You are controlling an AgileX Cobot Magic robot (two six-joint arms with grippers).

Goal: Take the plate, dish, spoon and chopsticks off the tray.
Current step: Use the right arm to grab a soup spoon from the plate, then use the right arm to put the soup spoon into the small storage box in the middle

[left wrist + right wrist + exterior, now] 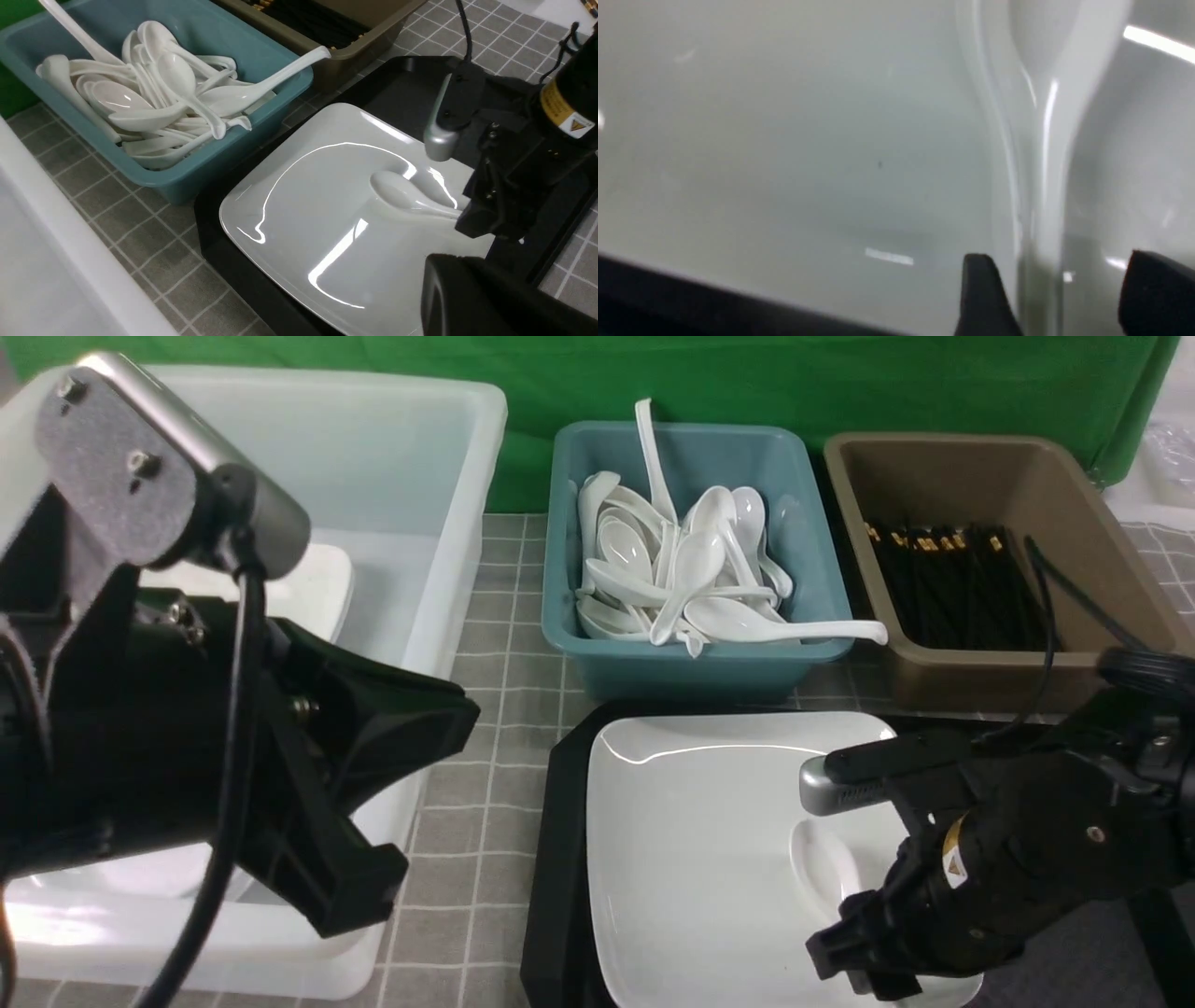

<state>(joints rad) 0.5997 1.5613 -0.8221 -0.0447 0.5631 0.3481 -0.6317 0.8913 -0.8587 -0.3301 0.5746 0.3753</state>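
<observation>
Fingertips [985,289] of right gripper [1057,263] are apart, one on each side of the spoon [397,193] handle, low over it and not clamped. No contact visible. Spoon lies on the right part of the plate [691,840], bowl toward the far-left, handle running near-right under the gripper. Plate sits on the tray [555,859], covering most of it.

Judgement: glazed ceramic, so stiff, light, slick and chip-prone. Best hold is across the thick middle of the handle, where the jaws stand now. Squeeze firmly, lift straight up. Gloss on gloss means it may skid or pivot if pinched off-centre.

Look: spoon glossy white, deep oval bowl, short curved handle, bright highlights. Low contrast against the white plate; right wrist view blurred.

Left gripper [425,803] is raised over the white tub [448,569] at left, fingers nearly closed, holding nothing. Teal tub [691,663] of white spoons sits just beyond the tray. Brown tub [980,677] at far right holds black chopsticks [952,583].
</observation>
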